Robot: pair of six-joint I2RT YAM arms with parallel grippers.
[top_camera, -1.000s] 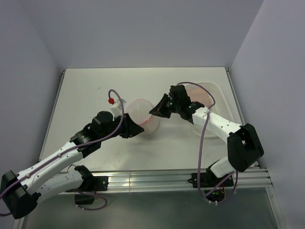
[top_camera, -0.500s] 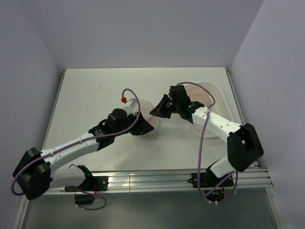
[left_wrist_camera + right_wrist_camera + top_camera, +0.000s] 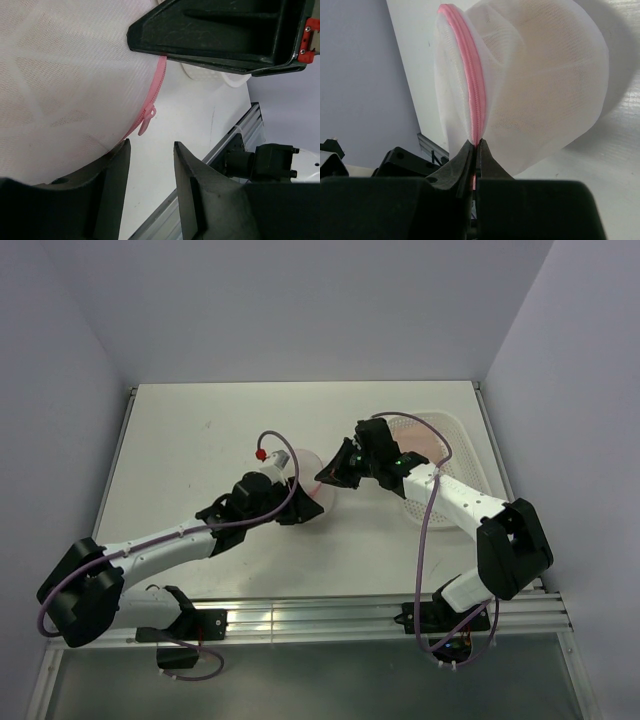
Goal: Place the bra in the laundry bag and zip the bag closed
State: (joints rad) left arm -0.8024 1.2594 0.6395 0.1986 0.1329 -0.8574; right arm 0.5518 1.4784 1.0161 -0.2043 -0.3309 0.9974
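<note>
1. In the overhead view the laundry bag (image 3: 305,485) sits at the centre of the white table (image 3: 190,440). Bare tabletop spreads toward the upper left. The white perforated basket (image 3: 455,445) lies near it on the right, against the table's right edge.
2. Plain walls close in the table on the left, top and right of the frame. A metal rail (image 3: 350,615) runs along the bottom edge.
3. The bag is a rounded pouch of fine translucent white mesh with a ribbed pink zipper rim (image 3: 472,85).
4. A peach tint shows through the mesh, which we read as the bra (image 3: 545,105) inside the bag; we cannot make out its shape.
5. A paler pink garment (image 3: 415,438) lies in the basket.
6. The left arm stretches low from the lower left of the overhead view up to the bag's lower-left side. The left gripper (image 3: 150,152) has its jaws parted and grips nothing. The pink zipper pull (image 3: 147,120) hangs just above the gap between them, without touching either finger.
7. The right arm bends at the lower right and reaches up-left over the basket. The right gripper (image 3: 475,150) is pinched closed on the zipper rim, holding the bag's edge up.
</note>
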